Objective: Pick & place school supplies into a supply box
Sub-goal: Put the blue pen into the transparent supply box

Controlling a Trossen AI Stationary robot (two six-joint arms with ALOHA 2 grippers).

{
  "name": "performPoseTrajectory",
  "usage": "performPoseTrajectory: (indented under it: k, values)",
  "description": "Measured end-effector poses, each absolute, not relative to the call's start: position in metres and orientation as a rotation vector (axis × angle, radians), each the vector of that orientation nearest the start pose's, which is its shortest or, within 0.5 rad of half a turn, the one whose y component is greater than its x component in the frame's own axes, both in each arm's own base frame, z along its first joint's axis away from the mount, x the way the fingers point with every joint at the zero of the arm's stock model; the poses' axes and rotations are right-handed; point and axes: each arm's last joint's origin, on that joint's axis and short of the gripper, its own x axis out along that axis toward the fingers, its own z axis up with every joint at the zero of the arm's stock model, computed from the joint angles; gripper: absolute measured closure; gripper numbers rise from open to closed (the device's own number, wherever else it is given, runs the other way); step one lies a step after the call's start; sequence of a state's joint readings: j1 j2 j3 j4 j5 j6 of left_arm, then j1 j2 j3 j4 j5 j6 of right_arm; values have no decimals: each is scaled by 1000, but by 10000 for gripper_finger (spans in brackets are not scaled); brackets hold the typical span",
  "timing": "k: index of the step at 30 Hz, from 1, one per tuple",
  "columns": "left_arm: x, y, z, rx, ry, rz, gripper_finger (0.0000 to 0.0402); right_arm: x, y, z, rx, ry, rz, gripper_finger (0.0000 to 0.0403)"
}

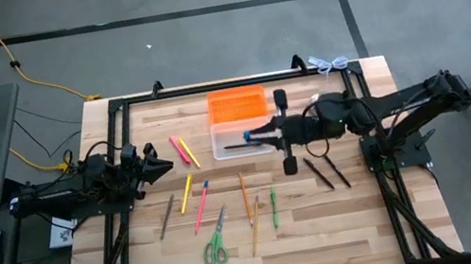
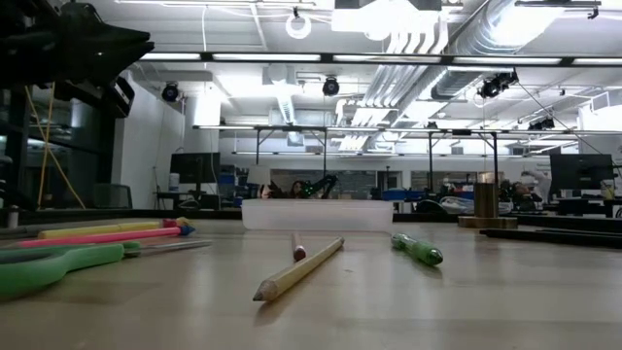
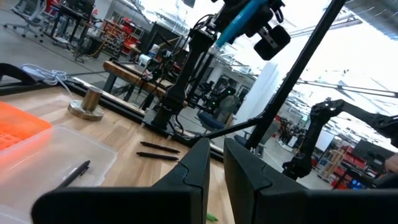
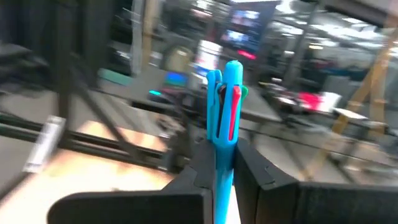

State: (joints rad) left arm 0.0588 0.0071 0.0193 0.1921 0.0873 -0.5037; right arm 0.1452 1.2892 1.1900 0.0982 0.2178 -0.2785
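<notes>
Two arms reach over the wooden table (image 1: 329, 231). The right gripper (image 1: 251, 136) hangs above the clear supply box (image 1: 235, 139), its fingers clamped on a blue pen (image 4: 222, 118) (the right wrist view shows the pen standing up between the two dark fingers, with a red strip along its side). The box sits near the table's far edge with its orange lid (image 1: 237, 105) folded open behind it, and a dark pen (image 3: 73, 175) already lies inside. The left gripper (image 1: 167, 166) waits at the table's left side, holding nothing, its fingers (image 3: 245, 177) only a narrow slit apart.

Most supplies lie loose on the wood: a pink and a yellow marker (image 1: 183, 150) beside the left gripper, green-handled scissors (image 1: 215, 244) nearer the front edge, orange pencils (image 1: 247, 199) and a green pen (image 1: 274, 207) in the middle, and two dark pencils (image 1: 328, 172) under the right arm. A silvery metal piece (image 3: 87, 104) stands to the right of the box.
</notes>
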Motion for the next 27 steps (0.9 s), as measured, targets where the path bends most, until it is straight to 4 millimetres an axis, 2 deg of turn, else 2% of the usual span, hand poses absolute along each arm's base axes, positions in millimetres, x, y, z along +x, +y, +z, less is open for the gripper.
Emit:
performPoseTrajectory:
  k: [9, 27]
  values:
    - [95, 3, 188, -487, -193, -75, 325, 291, 43, 387, -456, 110, -370, 391]
    - [95, 5, 188, -494, -206, -27, 325, 289, 42, 385, -707, 243, -575, 391]
